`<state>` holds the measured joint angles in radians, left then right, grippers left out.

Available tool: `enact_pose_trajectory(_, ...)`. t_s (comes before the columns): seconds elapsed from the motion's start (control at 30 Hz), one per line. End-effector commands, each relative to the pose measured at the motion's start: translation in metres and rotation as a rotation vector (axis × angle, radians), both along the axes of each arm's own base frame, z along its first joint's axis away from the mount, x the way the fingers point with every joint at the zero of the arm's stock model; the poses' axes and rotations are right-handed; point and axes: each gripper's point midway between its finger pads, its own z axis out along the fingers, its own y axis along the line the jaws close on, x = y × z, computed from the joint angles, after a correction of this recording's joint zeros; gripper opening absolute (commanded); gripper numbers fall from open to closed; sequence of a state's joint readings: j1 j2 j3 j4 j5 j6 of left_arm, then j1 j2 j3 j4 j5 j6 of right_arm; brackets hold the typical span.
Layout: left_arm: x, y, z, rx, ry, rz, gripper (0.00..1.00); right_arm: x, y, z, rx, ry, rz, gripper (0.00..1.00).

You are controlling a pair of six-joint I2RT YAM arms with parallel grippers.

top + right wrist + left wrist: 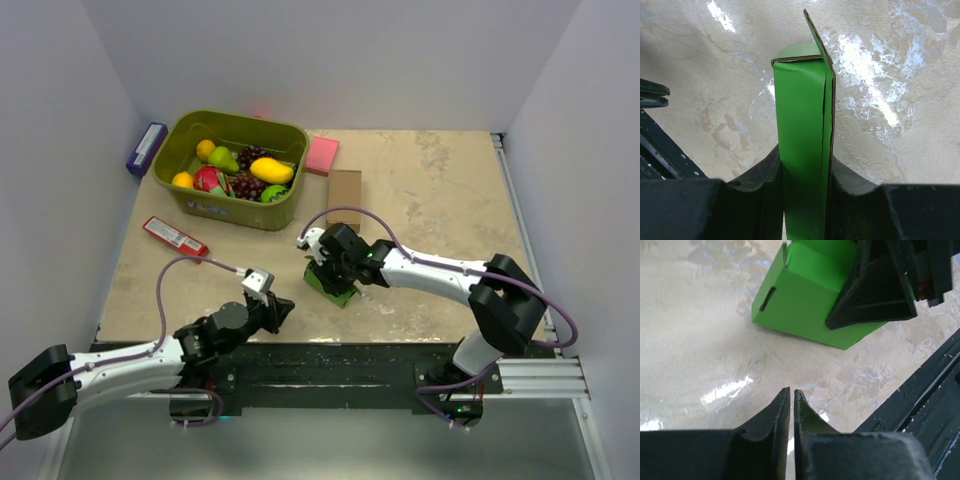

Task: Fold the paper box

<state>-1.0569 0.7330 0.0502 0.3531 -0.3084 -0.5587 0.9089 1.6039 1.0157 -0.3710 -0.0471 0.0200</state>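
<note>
green paper box (pixel 801 110) clamped in right hand (pixel 804 162), left hand (pixel 791 394) closed

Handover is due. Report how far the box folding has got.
Done: the green paper box is folded into a block. In hand: the right gripper clamps it; the left gripper is shut, empty. Remaining: one end flap stands open.
</note>
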Motion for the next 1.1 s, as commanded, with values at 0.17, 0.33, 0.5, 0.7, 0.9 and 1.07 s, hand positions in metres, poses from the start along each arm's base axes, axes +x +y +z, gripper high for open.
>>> enact_pose_trajectory(0.17,0.016,-0.011,0.104,-0.125,-0.193,-0.105,0.66,-0.034,0.017,0.032,0.106,0.055,0.131,0.0)
enact_pose_trajectory(0.33,0.019,-0.013,0.12,-0.093,-0.118,-0.226,0.68,-0.059,0.024,0.052,0.172,0.131,0.213,0.0)
enact_pose_trajectory(0.5,0.021,-0.015,0.142,-0.041,-0.098,-0.284,0.7,-0.075,0.02,0.064,0.2,0.167,0.25,0.0)
enact_pose_trajectory(0.7,0.006,-0.026,0.123,0.004,-0.018,-0.424,0.64,-0.083,0.019,0.07,0.217,0.166,0.3,0.0)
enact_pose_trajectory(0.9,0.011,-0.028,0.126,-0.003,-0.046,-0.413,0.55,-0.083,0.019,0.069,0.219,0.167,0.306,0.0)
enact_pose_trajectory(1.07,0.015,-0.03,0.126,-0.005,-0.054,-0.41,0.47,-0.083,0.019,0.067,0.214,0.168,0.305,0.0)
